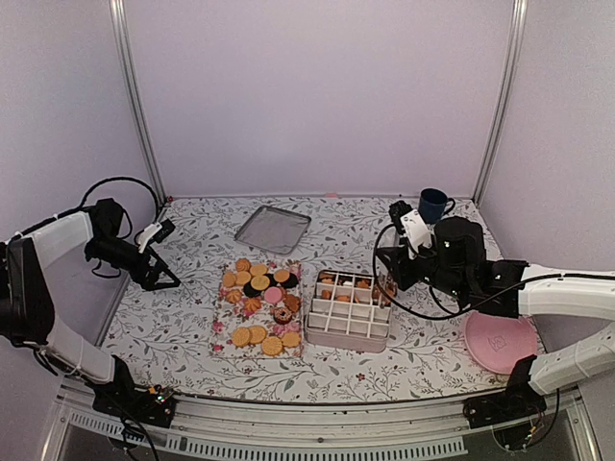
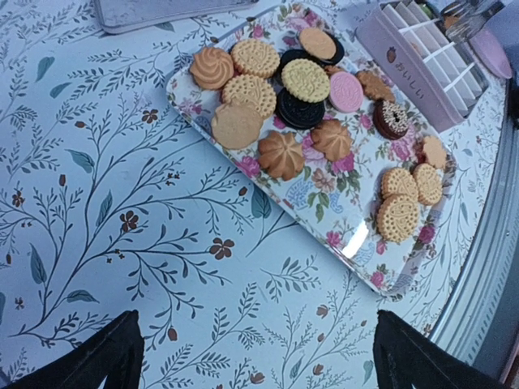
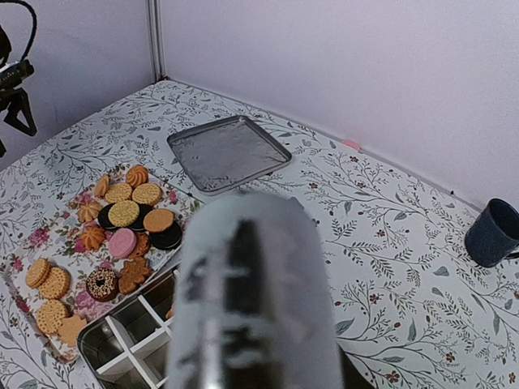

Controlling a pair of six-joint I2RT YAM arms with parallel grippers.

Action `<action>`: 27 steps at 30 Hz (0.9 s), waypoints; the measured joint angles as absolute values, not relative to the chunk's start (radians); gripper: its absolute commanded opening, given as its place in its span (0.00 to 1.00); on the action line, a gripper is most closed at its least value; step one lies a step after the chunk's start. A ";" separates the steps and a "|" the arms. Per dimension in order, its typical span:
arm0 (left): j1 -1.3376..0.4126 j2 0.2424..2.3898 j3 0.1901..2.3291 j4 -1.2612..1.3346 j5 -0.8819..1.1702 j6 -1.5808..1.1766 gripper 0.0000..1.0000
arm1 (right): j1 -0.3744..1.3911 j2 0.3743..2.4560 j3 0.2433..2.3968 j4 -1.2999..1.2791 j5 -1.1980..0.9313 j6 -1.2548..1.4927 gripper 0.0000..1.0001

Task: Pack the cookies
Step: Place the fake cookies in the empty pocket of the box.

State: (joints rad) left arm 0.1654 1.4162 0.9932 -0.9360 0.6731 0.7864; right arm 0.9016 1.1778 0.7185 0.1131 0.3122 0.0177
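Note:
The cookies (image 1: pixel 258 307) lie on a floral rectangular tray (image 1: pixel 219 331). Most are golden, some are dark and one is pink (image 2: pixel 346 91). To its right stands a pale divided box (image 1: pixel 348 309), with a few cookies (image 1: pixel 344 284) in its back compartments. My left gripper (image 1: pixel 165 272) hovers left of the tray. Its jaws stand wide open with only tablecloth between them (image 2: pixel 255 336). My right gripper (image 1: pixel 386 274) is at the box's right end. A blurred silvery tool, seemingly tongs (image 3: pixel 255 300), fills the right wrist view and hides the fingers.
A metal baking tray (image 1: pixel 273 229) lies at the back centre and a dark blue mug (image 1: pixel 432 205) at the back right. A pink plate (image 1: pixel 500 341) rests near the right arm. Purple walls enclose the table on three sides.

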 measured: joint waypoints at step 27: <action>0.165 1.416 0.995 -0.936 0.673 0.780 0.99 | 0.889 1.200 0.747 0.131 0.256 -0.045 0.35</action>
State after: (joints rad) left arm 0.1654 1.4162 0.9947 -0.9363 0.6735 0.7799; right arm 0.8890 1.1995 0.7471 0.1307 0.2562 -0.0452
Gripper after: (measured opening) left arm 0.993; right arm 0.344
